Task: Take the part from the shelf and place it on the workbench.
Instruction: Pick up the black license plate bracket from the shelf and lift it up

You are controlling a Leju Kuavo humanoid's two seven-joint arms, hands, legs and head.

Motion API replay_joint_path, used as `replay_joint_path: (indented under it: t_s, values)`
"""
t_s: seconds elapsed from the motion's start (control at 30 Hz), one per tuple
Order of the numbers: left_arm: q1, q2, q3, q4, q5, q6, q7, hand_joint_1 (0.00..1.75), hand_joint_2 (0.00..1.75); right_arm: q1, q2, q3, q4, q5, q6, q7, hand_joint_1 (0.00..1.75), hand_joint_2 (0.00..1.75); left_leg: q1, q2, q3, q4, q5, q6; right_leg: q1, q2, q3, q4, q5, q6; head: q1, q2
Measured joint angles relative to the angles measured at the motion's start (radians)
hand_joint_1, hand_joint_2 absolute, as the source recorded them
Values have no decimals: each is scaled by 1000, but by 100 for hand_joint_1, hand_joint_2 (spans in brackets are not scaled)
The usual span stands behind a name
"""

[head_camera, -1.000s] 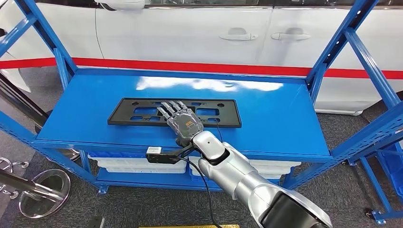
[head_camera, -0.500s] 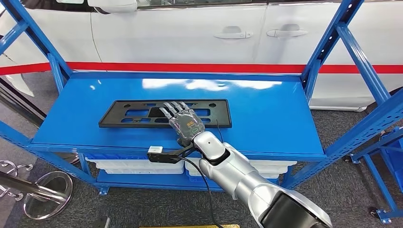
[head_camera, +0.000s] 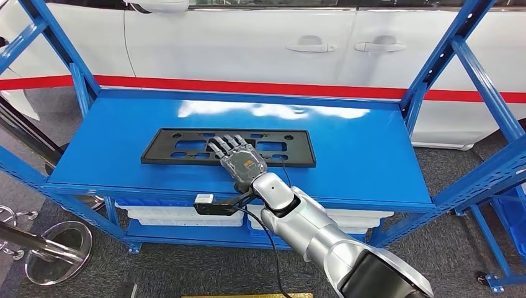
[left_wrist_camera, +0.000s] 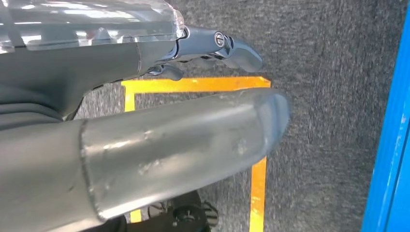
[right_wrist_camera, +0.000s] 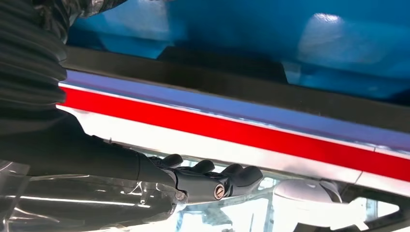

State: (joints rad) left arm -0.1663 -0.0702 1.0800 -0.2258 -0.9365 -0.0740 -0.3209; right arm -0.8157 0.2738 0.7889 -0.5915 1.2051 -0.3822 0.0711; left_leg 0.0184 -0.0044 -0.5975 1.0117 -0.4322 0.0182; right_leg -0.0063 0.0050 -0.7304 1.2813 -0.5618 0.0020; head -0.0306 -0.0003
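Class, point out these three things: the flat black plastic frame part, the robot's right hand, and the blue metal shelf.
flat black plastic frame part (head_camera: 177,146), head view, on its left half beside a cut-out.
right hand (head_camera: 240,160), head view, on its clear back cover.
blue metal shelf (head_camera: 366,155), head view, on bare surface right of the part.

Head view: taken from high on the robot, facing forward and down over the blue shelf (head_camera: 347,149), with the white car (head_camera: 248,43) behind it, at moderate distance. Right wrist view: taken close behind the right hand (right_wrist_camera: 193,181), low over the shelf surface and turned, sharing the shelf and the car's red stripe (right_wrist_camera: 241,130) with the head view. Left wrist view: taken close behind the left hand (left_wrist_camera: 145,135), facing the grey floor (left_wrist_camera: 329,96).
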Motion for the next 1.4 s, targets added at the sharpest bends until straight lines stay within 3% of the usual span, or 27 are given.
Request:
replay_joint_path:
  t_s: [0.07,0.13,0.17,0.3,0.37,0.43,0.47,0.5,0.57,0.63,0.67,0.8,0.87,0.93,0.97,1.0,1.03,1.1,1.17,1.3,1.33,1.4]
  values:
    - [0,0,0,0,2,0,-2,0,0,-1,0,0,1,8,-1,3,0,0,0,-1,1,4,-4,-3,1,0,57,-126,70,-7,0,0]
    - [0,0,-2,0,3,-1,-6,0,0,-3,0,0,1,20,-3,10,0,0,-4,-2,0,8,-7,-10,4,0,107,-233,107,-14,0,0]
    - [0,0,-3,0,4,-1,-7,0,0,-3,0,0,1,28,-5,14,0,0,-5,-2,-2,9,-8,-14,7,1,116,-253,109,-17,0,0]
    - [1,1,-8,0,4,0,-12,0,0,-3,0,1,2,52,-11,26,0,0,-3,-1,-6,22,-24,-37,3,1,124,-269,116,-35,0,0]
    - [0,1,-9,0,5,0,-12,0,0,-2,0,2,3,54,-12,27,0,0,-1,0,-44,111,-78,-46,0,-1,129,-275,118,-42,0,0]
    - [2,1,-10,0,5,1,-12,0,0,1,0,3,6,55,-12,28,0,0,1,0,-106,242,-133,-53,2,-1,129,-274,116,-45,0,0]
    - [3,1,-10,0,5,1,-12,0,0,3,0,3,8,55,-12,28,0,44,1,0,-123,277,-138,-54,3,-1,129,-273,115,-46,0,0]
    - [4,1,-10,0,5,1,-12,0,0,4,0,3,10,56,-12,28,0,87,1,0,-123,274,-124,-53,3,-1,130,-272,115,-46,0,0]
    - [4,1,-10,0,5,1,-13,0,0,4,1,3,12,57,-12,28,0,175,1,0,-68,159,-56,-48,3,1,132,-267,111,-44,0,0]
    - [2,2,-12,0,5,1,-13,0,0,3,1,3,12,60,-13,28,0,175,-4,0,-8,40,-14,-38,6,2,131,-263,107,-38,0,0]
    - [2,2,-13,0,5,2,-13,0,0,2,2,3,12,63,-14,28,0,175,-7,-1,5,12,-9,-33,7,3,129,-262,107,-34,0,0]
    - [3,3,-16,0,12,2,-13,0,0,1,2,3,13,72,-20,30,0,175,-5,0,10,-7,-3,-13,5,1,123,-253,97,-13,0,0]
    - [2,3,-17,0,16,2,-12,0,0,-1,2,3,12,74,-25,31,0,175,0,2,13,-15,2,-3,3,0,88,-173,46,-4,0,0]
    - [2,4,-17,0,18,3,-12,0,0,0,0,3,13,77,-29,33,0,175,-1,2,13,-16,2,0,0,0,22,-37,-16,1,0,0]
    - [3,4,-17,0,20,3,-11,0,0,2,-1,3,14,79,-30,33,0,175,-1,2,13,-15,2,0,-2,0,-2,11,-28,3,0,0]
    - [3,4,-17,0,20,3,-11,0,0,4,-2,3,15,81,-30,34,0,175,-1,2,13,-15,1,0,-3,0,-10,22,-20,4,0,0]
    - [3,4,-17,0,21,3,-10,0,0,4,-3,3,15,83,-31,34,0,175,-1,1,14,-14,0,-1,-5,0,3,-7,7,4,0,0]
    - [3,4,-19,0,21,3,-9,0,0,3,-3,3,15,86,-33,36,0,175,-2,-1,17,-10,-4,-6,-6,-1,71,-145,76,0,0,0]
    - [3,4,-22,0,21,3,-8,0,0,1,-3,3,15,87,-34,38,0,175,-6,-2,15,-4,-10,-15,-4,-1,118,-244,108,-8,0,0]
    - [3,5,-25,0,22,3,-8,0,0,0,-3,3,15,91,-37,43,0,175,-3,-1,10,3,-20,-37,-2,1,123,-264,111,-28,0,0]
    - [3,5,-25,0,22,3,-8,0,0,-1,-2,3,15,94,-38,44,0,175,-2,0,2,24,-35,-41,-4,0,126,-268,114,-34,0,0]
    - [3,5,-27,0,22,4,-8,0,0,-1,0,3,15,99,-39,44,0,175,0,1,-45,131,-94,-48,-4,-1,128,-271,114,-42,0,0]
